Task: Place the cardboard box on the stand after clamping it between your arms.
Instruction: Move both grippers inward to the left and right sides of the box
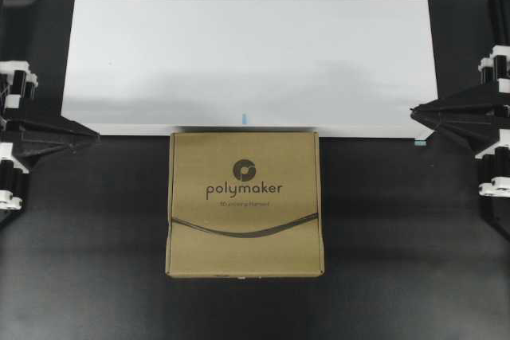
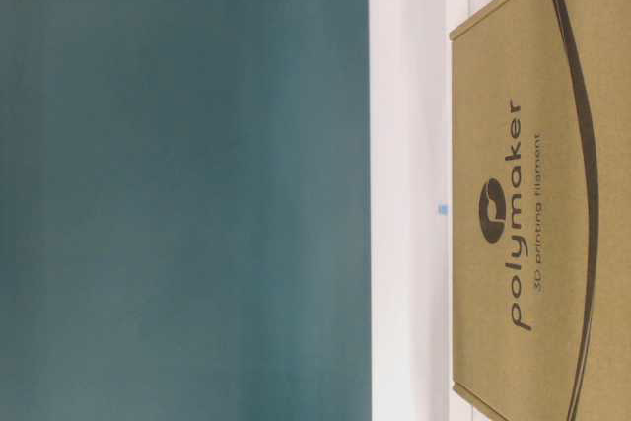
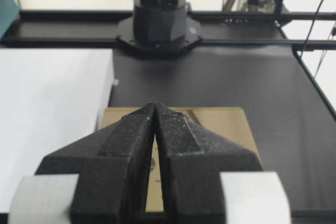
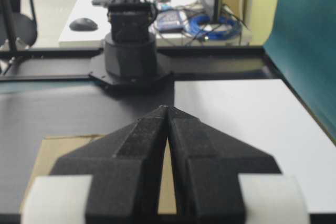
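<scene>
The box (image 1: pixel 245 205) lies flat on the black desk (image 1: pixel 398 276), its far edge just against the near side of the white stand (image 1: pixel 247 61). The left pincer (image 1: pixel 94 137) and right pincer (image 1: pixel 414 111) sit well apart at either side, both closed and empty.

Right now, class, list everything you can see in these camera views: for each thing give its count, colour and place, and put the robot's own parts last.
cardboard box: one, brown with dark "polymaker" print, flat on the table, its far edge against the stand's front edge.
stand: one, white, behind the box, top bare.
table: one, black, under everything.
backdrop: one, teal, behind the stand.
desk with mouse and cables: one, white, beyond the table in the right wrist view.
left end effector: one, black, at the left edge, shut, apart from the box.
right end effector: one, black, at the right edge, shut, apart from the box.
</scene>
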You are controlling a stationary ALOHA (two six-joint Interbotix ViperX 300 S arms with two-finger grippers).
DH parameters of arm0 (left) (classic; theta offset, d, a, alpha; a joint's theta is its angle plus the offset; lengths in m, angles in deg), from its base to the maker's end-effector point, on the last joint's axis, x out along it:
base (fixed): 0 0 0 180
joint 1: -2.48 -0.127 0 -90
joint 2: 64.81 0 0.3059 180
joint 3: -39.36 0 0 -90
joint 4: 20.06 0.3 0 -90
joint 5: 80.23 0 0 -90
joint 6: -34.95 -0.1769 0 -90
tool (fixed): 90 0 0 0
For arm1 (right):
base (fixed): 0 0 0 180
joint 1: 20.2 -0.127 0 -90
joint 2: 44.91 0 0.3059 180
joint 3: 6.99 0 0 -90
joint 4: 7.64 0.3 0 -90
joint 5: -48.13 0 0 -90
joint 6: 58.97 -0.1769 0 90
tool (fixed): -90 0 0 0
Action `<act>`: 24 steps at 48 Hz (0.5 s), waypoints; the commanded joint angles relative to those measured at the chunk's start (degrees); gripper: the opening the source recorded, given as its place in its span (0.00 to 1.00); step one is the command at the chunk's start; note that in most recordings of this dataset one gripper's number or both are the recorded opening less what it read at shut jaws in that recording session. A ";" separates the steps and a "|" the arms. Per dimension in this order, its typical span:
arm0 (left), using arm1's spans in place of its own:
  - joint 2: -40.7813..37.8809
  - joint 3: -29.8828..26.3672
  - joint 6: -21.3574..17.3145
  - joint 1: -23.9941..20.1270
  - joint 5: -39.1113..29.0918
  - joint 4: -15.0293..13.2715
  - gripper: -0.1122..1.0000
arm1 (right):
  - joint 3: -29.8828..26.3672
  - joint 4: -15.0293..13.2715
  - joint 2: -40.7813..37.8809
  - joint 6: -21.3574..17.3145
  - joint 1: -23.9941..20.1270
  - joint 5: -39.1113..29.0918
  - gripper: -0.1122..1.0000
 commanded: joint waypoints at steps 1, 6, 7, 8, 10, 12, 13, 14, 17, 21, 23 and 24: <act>-1.32 -2.55 1.32 -0.18 -2.46 2.46 0.15 | -0.62 0.44 -1.23 -0.35 -1.14 0.00 0.12; -1.93 -5.19 1.76 0.00 -8.17 2.55 0.10 | -1.58 1.05 -2.20 -0.70 -3.08 -7.65 0.10; -2.02 -5.71 1.58 0.00 -9.49 2.46 0.10 | -1.93 1.05 -2.29 -0.88 -3.52 -9.58 0.09; -2.29 -6.24 1.41 0.09 -10.90 2.46 0.10 | -2.29 1.05 -2.37 -0.97 -3.96 -11.51 0.09; -2.46 -7.12 1.23 0.18 -13.62 2.46 0.10 | -2.81 1.05 -2.64 -1.32 -5.01 -15.82 0.09; -2.64 -7.73 1.23 0.26 -16.35 2.55 0.10 | -3.16 1.05 -2.64 -1.49 -5.62 -18.81 0.09; -2.64 -8.17 1.23 0.35 -17.58 2.46 0.10 | -3.34 1.05 -2.64 -1.49 -5.89 -19.95 0.09; -2.72 -8.53 1.23 0.53 -19.34 2.46 0.10 | -3.52 1.05 -2.55 -1.49 -6.15 -21.09 0.09; -2.81 -9.23 1.32 1.14 -22.15 2.55 0.10 | -3.78 1.05 -2.46 -1.49 -6.59 -23.47 0.09; -3.08 -9.93 1.41 1.93 -25.40 2.46 0.10 | -4.31 1.14 -2.55 -1.58 -6.77 -26.10 0.09; -3.60 -10.20 1.49 2.64 -27.07 2.46 0.10 | -4.31 1.23 -2.72 -1.67 -6.86 -26.98 0.09; -3.87 -10.28 1.41 2.90 -27.60 2.46 0.10 | -4.31 1.32 -2.90 -1.67 -6.86 -27.42 0.09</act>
